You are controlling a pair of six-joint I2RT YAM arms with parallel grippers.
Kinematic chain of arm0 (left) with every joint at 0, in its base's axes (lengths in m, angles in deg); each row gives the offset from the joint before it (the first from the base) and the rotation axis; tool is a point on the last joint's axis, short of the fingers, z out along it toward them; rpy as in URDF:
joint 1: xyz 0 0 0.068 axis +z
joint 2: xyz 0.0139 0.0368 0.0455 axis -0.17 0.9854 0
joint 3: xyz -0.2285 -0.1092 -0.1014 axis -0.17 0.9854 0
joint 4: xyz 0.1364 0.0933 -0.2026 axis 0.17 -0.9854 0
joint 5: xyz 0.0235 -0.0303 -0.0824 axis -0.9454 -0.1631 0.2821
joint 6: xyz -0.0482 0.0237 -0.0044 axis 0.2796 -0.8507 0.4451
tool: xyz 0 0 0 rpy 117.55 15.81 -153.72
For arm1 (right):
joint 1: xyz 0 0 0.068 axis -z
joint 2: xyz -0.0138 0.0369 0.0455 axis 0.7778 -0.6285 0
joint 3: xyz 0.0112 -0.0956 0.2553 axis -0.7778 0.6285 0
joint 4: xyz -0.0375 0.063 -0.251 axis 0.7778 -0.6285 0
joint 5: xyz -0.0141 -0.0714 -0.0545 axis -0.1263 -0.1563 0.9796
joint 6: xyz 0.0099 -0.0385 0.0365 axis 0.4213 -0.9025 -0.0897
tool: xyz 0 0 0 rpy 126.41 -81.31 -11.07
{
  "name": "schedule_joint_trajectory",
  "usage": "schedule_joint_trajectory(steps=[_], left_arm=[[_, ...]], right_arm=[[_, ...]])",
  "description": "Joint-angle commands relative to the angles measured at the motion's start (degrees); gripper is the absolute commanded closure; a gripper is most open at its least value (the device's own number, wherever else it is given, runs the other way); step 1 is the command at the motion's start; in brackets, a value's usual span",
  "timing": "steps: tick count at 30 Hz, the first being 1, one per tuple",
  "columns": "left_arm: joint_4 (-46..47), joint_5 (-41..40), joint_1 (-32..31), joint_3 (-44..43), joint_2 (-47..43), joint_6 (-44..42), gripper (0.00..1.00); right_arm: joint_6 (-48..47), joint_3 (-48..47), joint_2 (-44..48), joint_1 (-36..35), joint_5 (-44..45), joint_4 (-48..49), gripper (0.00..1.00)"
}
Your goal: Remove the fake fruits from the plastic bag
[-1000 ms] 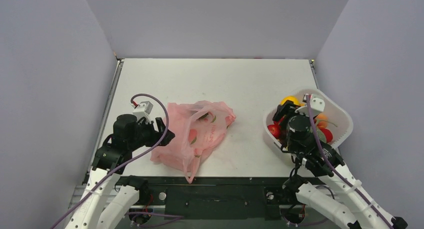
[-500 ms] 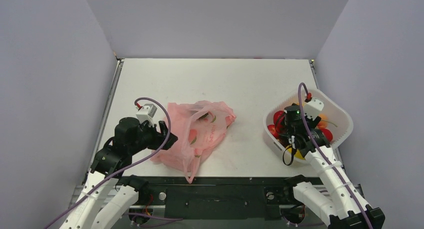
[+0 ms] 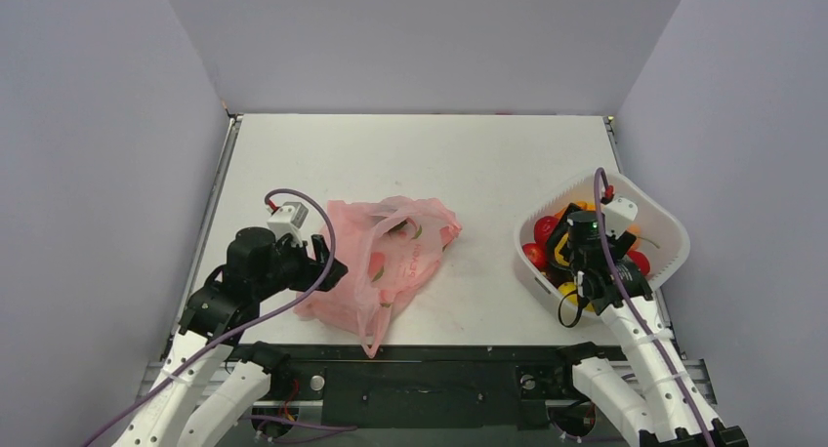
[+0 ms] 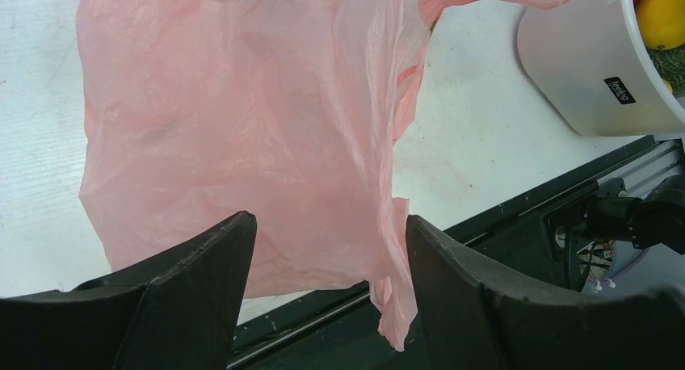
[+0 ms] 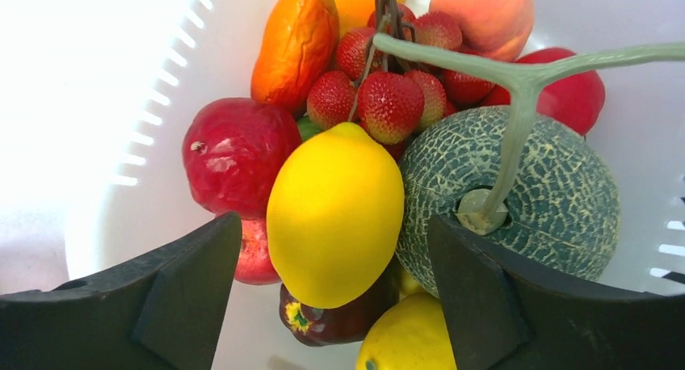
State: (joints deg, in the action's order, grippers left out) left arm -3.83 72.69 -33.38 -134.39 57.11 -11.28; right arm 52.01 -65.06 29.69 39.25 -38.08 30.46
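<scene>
Most of the fake fruits (image 5: 388, 103) you can see are heaped in the white basket (image 3: 652, 211) at the right of the table (image 3: 420, 154); a lemon (image 5: 335, 212) lies on top beside a netted melon (image 5: 525, 184). The right gripper (image 5: 335, 223) hovers over that lemon with its fingers spread wide on either side, clamped on nothing.

The plastic bag (image 3: 400, 257) lies slumped on the table left of centre, well apart from the basket. Red and green patches show through the film; you cannot tell from here whether they are print or fruit left inside. The left gripper (image 4: 329, 224) sits at the bag's left edge, fingers apart, with the film in front of them and nothing pinched.

Expect the bag to weigh almost nothing; it is thin and limp, so it will crumple, slide on the table and lift whole if you pull a single layer. Pinch a gathered fold or the loop handle (image 3: 374, 330) near the front edge rather than flat film.

Treat the fruits as light, hard and glossy, so probably slippery; close across the widest part of a rounded one, since it may squirt out of a grip near its end.
</scene>
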Motion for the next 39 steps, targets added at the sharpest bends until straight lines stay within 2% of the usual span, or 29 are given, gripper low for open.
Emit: schedule_joint_trajectory(steps=[1,5,7,10,13,17,20,24,29,32,39], left_arm=[[1.9,-0.9,-0.4,-0.5,2.1,-0.1,0.34],[1.5,-1.6,-0.6,-0.8,3.1,0.1,0.35],[1.3,-2.8,-0.7,-1.1,3.6,0.5,0.35],[1.7,-4.0,-0.6,-1.9,4.8,1.9,0.34],[6.6,-3.1,-0.5,-1.8,7.8,4.1,0.34],[11.6,-3.0,0.2,-5.9,16.1,5.1,0.34],[14.4,-0.7,3.4,-9.9,25.4,4.7,0.34],[20.8,6.5,8.7,-14.7,37.8,4.8,0.35],[22.4,11.8,10.2,-24.5,54.7,3.2,0.40],[21.6,13.5,9.6,-29.2,64.0,2.8,0.43],[21.1,11.5,7.8,-35.0,72.4,-1.8,0.43]], right_arm=[[-3.6,-3.5,1.6,-1.2,-1.1,1.8,0.19],[-4.4,-5.4,0.6,-4.0,-0.4,1.9,0.18],[-6.1,-6.2,0.9,-8.0,-0.5,3.1,0.19],[-7.9,-6.3,1.4,-17.7,-1.5,7.7,0.21],[-7.1,-5.1,1.2,-25.4,-2.9,12.6,0.24],[-2.2,0.9,-0.7,-34.2,-7.8,24.5,0.35],[1.9,4.6,-4.4,-37.1,-10.4,35.1,0.44],[4.8,6.7,-11.5,-40.4,-12.4,45.6,0.46],[6.6,6.7,-24.1,-42.8,-16.0,57.8,0.49],[6.3,4.3,-31.8,-43.2,-16.1,61.5,0.50],[5.3,-3.7,-44.6,-43.1,-16.0,64.0,0.55]])
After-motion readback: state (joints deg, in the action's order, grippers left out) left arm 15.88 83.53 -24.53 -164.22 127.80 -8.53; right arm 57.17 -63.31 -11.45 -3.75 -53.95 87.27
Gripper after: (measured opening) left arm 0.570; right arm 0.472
